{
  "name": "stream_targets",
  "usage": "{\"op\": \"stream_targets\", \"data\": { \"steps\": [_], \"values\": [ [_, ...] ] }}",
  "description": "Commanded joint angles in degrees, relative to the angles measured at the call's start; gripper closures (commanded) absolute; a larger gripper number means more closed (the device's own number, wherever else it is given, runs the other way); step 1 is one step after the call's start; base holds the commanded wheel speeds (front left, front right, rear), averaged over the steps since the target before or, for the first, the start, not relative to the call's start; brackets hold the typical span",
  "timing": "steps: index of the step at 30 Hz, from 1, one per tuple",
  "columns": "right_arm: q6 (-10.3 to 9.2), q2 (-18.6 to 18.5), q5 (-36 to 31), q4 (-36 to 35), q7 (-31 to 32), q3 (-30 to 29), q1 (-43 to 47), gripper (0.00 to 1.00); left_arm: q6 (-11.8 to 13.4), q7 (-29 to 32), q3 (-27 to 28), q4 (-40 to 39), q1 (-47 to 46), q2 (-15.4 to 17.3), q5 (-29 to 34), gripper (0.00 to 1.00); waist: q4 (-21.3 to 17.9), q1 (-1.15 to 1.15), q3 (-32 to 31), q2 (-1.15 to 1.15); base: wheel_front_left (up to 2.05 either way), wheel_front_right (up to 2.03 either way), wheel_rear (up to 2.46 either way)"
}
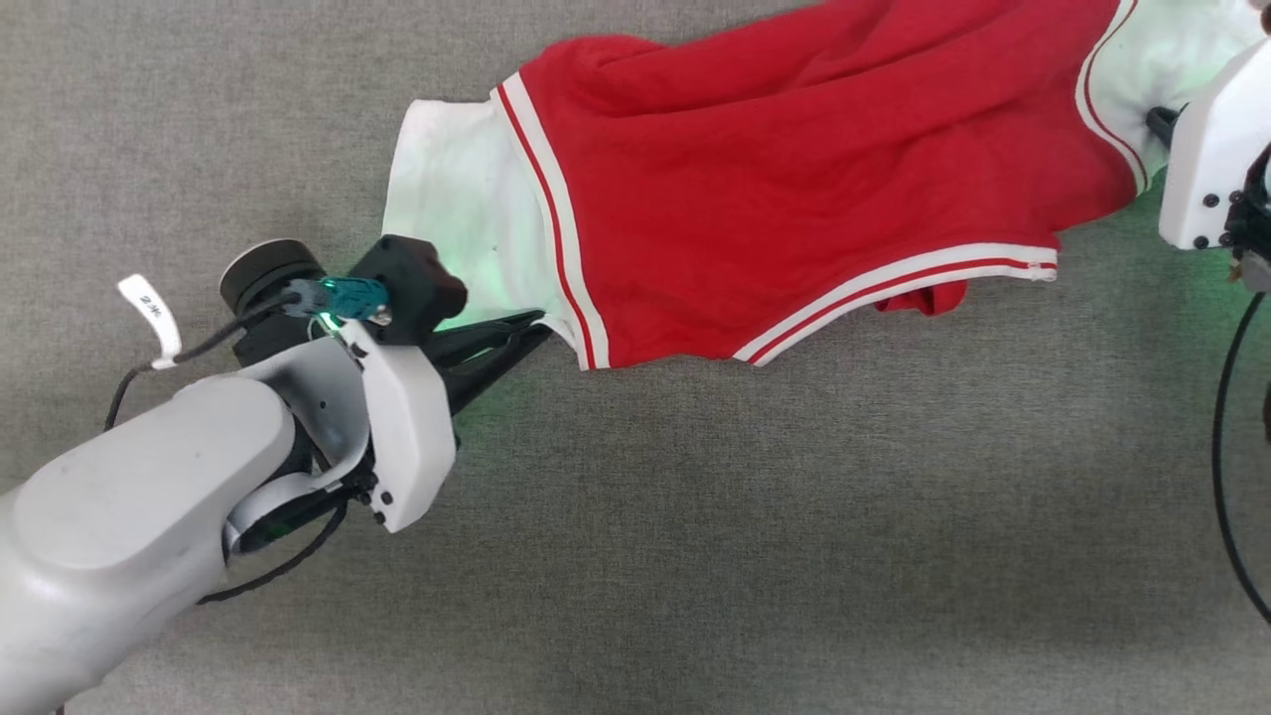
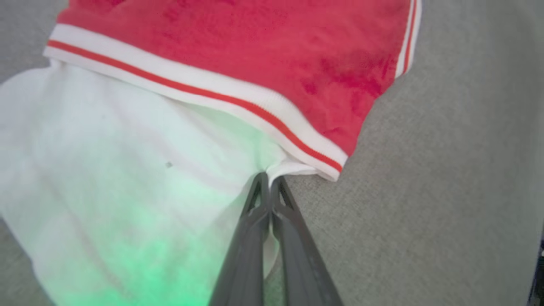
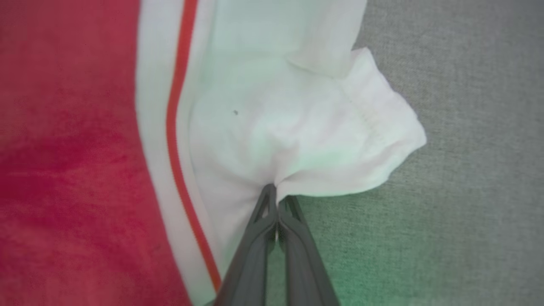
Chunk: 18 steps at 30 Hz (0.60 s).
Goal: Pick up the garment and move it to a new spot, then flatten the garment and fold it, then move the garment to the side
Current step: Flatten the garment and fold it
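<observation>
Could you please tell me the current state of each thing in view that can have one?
Red jersey T-shirt with white sleeves and striped trim: creased, not flattened, held by both sleeves.
Left gripper with dark fingers: shut on one white sleeve.
Right gripper with dark fingers: shut on the other sleeve.

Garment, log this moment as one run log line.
garment: crumpled, held at both ends | left gripper: shut on white sleeve | right gripper: shut on other sleeve

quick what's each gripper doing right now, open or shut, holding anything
left gripper: closed, pinching the garment by one white sleeve
right gripper: closed, pinching its other white sleeve
</observation>
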Motion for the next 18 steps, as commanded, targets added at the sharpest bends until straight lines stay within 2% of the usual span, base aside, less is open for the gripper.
{"op": "stream_targets", "data": {
  "steps": [1,2,5,10,14,16,18],
  "values": [
    [-0.06,0.7,0.9,0.5,-0.9,0.1,1.5,1.00,0.0,-2.7,-0.2,1.1,-0.4,-0.2,-1.7,1.00,-0.3,0.00,-1.2,0.00,0.00,0.00,0.00],
    [-0.06,0.7,0.9,0.5,-0.9,0.1,1.5,1.00,0.0,-2.7,-0.2,1.1,-0.4,-0.2,-1.7,1.00,-0.3,0.00,-1.2,0.00,0.00,0.00,0.00],
    [-0.06,0.5,2.4,-2.1,-3.7,-0.6,1.2,1.00,0.0,-8.6,-0.1,2.5,-0.8,0.0,-5.2,1.00,-0.4,0.00,-3.1,0.00,0.00,0.00,0.00],
    [-0.06,-0.7,6.3,-9.7,-5.8,-3.4,5.4,1.00,0.0,-17.0,1.2,3.1,0.7,1.4,-10.8,1.00,-0.3,0.00,-6.5,0.00,0.00,0.00,0.00],
    [-0.05,-1.2,10.5,-19.3,-3.1,-8.5,11.5,1.00,0.0,-19.2,4.0,-1.9,2.2,2.9,-16.6,1.00,0.2,0.00,-8.5,0.00,0.00,0.00,0.00],
    [-0.05,-0.3,11.9,-23.5,-1.7,-11.1,13.6,1.00,0.0,-19.5,5.4,-2.7,2.1,4.4,-17.5,1.00,0.2,0.00,-8.7,0.00,0.00,0.00,0.00],
    [-0.05,0.7,12.2,-26.1,-0.5,-12.5,14.4,1.00,0.0,-19.7,6.3,-2.1,1.2,4.5,-17.8,1.00,0.2,0.00,-8.8,0.00,0.00,0.00,0.00]
  ]
}}
